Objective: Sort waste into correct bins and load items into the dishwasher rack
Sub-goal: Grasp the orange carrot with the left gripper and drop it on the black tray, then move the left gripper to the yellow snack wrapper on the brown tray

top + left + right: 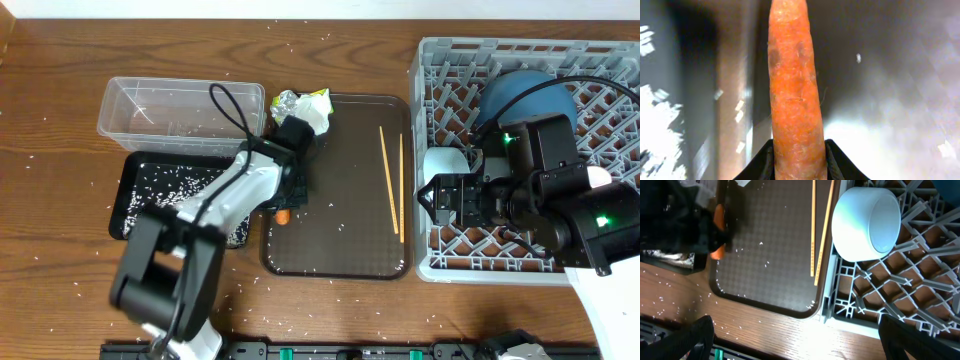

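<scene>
Worktop (60, 120) of rice-strewn wood. Nearest: your left fingers (760, 167) pinch the small orange carrot (792, 90) near its thicker end, at the brown tray (340, 240) left rim. Likely firm, light, slightly slick; grip the thick part. Farther: right fingers (690, 340) gape wide, empty, beside the white bowl (865, 222).

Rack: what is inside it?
A blue bowl and a white bowl are in the rack. The right arm covers much of it, so anything under the arm is hidden.
</scene>
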You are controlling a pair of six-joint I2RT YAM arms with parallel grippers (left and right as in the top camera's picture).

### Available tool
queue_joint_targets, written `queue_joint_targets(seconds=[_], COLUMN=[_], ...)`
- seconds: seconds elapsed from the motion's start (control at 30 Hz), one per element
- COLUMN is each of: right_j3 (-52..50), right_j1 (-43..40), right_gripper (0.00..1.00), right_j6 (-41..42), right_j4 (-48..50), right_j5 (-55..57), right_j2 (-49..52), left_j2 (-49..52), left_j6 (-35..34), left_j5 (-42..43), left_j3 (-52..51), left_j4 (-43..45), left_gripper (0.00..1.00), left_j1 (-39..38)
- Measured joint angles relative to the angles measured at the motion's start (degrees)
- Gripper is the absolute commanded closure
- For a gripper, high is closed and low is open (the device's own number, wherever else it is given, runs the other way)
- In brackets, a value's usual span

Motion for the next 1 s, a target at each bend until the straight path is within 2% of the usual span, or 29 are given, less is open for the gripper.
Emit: queue_joint_targets(seconds=[0.2, 0.37, 0.6, 0.77, 0.87, 0.93, 1.0], right_j3=[0.0, 0.0, 0.0, 0.0, 0.0, 0.0, 0.0], right_j1=[0.0, 0.0, 0.0, 0.0, 0.0, 0.0, 0.0], right_gripper=[0.04, 0.04, 0.04, 0.04, 0.05, 0.04, 0.04], right_j6=[0.0, 0.0, 0.0, 0.0, 0.0, 0.0, -0.02], right_j4=[-0.07, -0.04, -0.02, -0.04, -0.04, -0.04, -0.04], right_j5=[0.0, 0.0, 0.0, 0.0, 0.0, 0.0, 0.0], right_j2=[0.0, 0.0, 0.0, 0.0, 0.0, 0.0, 0.0], left_j2=[-12.55, -19.17, -19.1, -17.38, -17.16, -17.16, -17.16], left_j6=[-0.81, -5.79, -16.63, -21.29, -22.32, -22.99, -23.1], left_j5=[-0.76, -5.99, -9.01, -8.52, -8.33, -8.13, -7.74], left_j3=[0.15, 0.2, -4.02, -7.93, -8.31, -8.31, -8.28], left_j4=[-8.66, -14.78, -10.05, -7.61, -7.19, -6.82, -6.82], left_gripper=[0.73, 0.73, 0.73, 0.73, 0.35, 0.19, 0.17], left_j1=[2.27, 8.87, 19.02, 21.42, 21.4, 21.42, 21.42])
